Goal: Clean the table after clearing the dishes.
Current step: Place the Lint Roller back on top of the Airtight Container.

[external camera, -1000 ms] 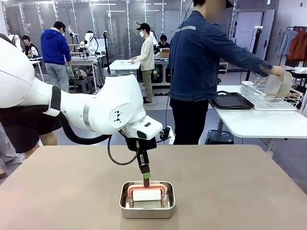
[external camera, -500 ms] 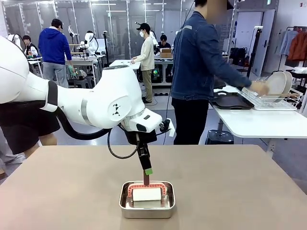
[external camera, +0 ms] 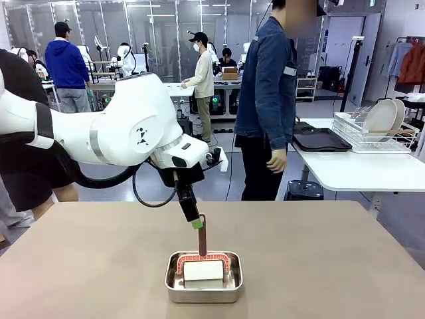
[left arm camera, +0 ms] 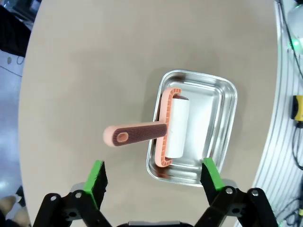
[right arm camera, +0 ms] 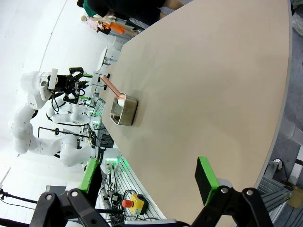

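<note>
The beige-brown table (external camera: 99, 266) holds a small steel pan (external camera: 203, 287) with a pink-framed white roller (external camera: 203, 270) in it, handle (external camera: 202, 239) pointing up. My left gripper (external camera: 196, 223) hovers just above that handle. In the left wrist view the left gripper (left arm camera: 154, 177) is open, its green pads (left arm camera: 97, 176) wide apart, with the roller (left arm camera: 173, 126) and pan (left arm camera: 222, 118) below and nothing held. My right gripper (right arm camera: 147, 175) is open over the table (right arm camera: 213, 85), far from the pan (right arm camera: 124, 109). The dishes (external camera: 386, 118), white plates, stand in a wire rack on the white side table.
A person (external camera: 269, 100) in a denim jacket stands between the far table edge and the white table (external camera: 358, 169), which carries dark trays (external camera: 322, 139) and the wire rack (external camera: 372, 139). Bare tabletop surrounds the pan on all sides.
The left gripper has let go of the roller handle, opened wider and risen up and to the left. The person put a plate in the rack and turned away from it.
</note>
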`<state>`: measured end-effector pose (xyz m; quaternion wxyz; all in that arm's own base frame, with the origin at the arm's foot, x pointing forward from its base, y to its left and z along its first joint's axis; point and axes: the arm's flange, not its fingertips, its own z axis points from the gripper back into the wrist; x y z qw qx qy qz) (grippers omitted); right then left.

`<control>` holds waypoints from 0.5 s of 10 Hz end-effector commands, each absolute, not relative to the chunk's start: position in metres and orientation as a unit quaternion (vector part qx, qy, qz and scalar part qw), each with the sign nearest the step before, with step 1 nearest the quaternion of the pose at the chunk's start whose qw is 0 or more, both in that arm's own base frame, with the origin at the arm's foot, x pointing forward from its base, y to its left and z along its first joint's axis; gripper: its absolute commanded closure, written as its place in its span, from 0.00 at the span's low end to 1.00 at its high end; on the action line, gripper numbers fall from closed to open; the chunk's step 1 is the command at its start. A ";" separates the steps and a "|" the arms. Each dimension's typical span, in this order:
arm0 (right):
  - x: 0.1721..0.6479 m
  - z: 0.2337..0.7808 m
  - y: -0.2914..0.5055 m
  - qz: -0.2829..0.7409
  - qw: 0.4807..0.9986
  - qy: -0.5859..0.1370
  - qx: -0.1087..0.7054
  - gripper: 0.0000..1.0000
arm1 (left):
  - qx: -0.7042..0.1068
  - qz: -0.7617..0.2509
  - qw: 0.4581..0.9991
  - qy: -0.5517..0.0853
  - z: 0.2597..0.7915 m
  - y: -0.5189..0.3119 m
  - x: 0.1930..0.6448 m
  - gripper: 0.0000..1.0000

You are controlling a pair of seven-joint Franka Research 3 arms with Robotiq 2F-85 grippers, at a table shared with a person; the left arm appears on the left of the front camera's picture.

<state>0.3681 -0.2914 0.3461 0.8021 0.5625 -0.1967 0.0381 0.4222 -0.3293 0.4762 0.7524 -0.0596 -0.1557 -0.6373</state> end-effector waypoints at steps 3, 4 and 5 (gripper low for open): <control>0.368 0.348 -0.290 0.033 0.803 -0.200 0.561 0.00 | -0.049 -0.644 0.750 -0.142 0.462 -0.347 0.425 0.00; 0.368 0.348 -0.290 0.033 0.803 -0.200 0.561 0.00 | -0.049 -0.644 0.750 -0.142 0.462 -0.347 0.425 0.00; 0.368 0.348 -0.290 0.033 0.803 -0.200 0.561 0.00 | -0.049 -0.644 0.750 -0.142 0.462 -0.347 0.425 0.00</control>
